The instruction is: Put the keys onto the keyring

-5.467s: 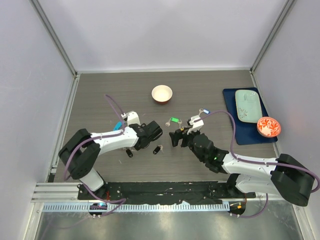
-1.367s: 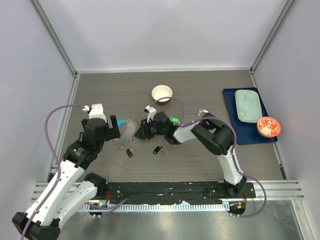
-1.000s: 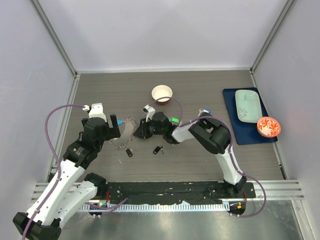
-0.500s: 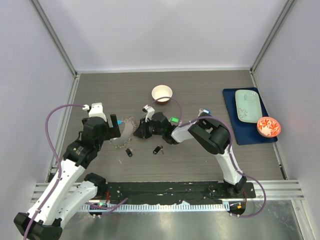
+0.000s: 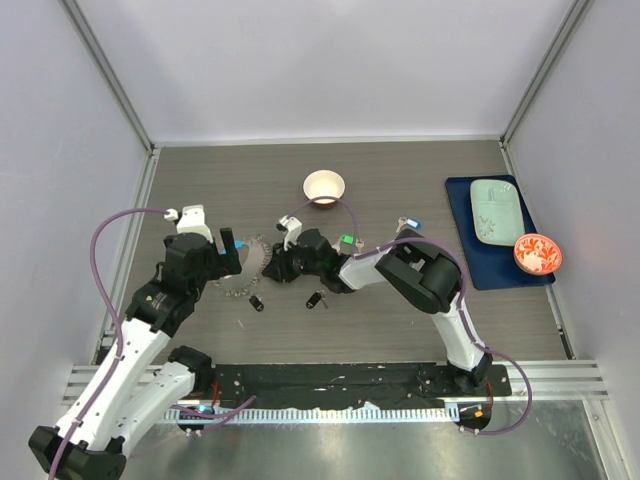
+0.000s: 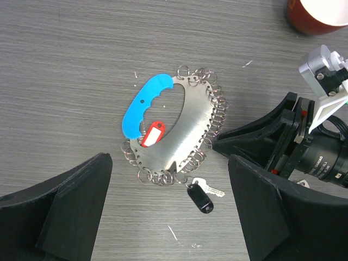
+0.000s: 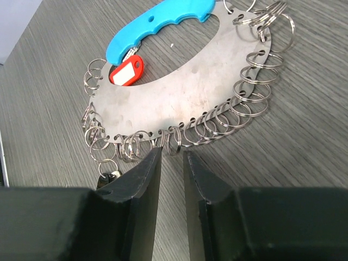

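On the grey table (image 6: 65,65), the keyring (image 6: 185,130) lies flat: a metal crescent edged with small rings, with a blue handle (image 6: 142,106) and a red tag (image 6: 153,134) in its opening. A black-tagged key (image 6: 200,197) lies just beside it. The left gripper (image 5: 230,255) hovers above with its fingers wide apart. The right gripper (image 7: 172,155), only a thin gap between its fingers, sits at the ringed edge.

keyring (image 6: 187,125) flat on table (image 5: 400,180), between left gripper (image 5: 232,256) and right gripper (image 7: 173,163), bowl (image 5: 324,186) behind it
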